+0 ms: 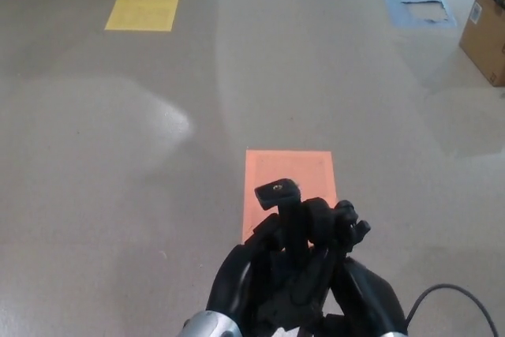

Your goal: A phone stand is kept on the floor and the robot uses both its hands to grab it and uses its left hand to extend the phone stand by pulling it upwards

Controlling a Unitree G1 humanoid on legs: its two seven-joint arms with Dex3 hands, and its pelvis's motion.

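Observation:
The black phone stand (pixel 279 193) rises from between my two hands at the bottom centre, its small flat head plate topping a thin pole. My left hand (pixel 251 275) is beside the pole. My right hand (pixel 346 252) grips it from the right, fingers curled by the pole well below the head. Both hands press close together, hiding the lower pole and the stand's base.
An orange floor mat (pixel 289 173) lies just behind the stand. Farther off are a yellow mat (pixel 145 5) at the back left, a blue mat (pixel 414 1) and a cardboard box (pixel 486 31) at the back right. A black cable (pixel 450 293) loops at the bottom right.

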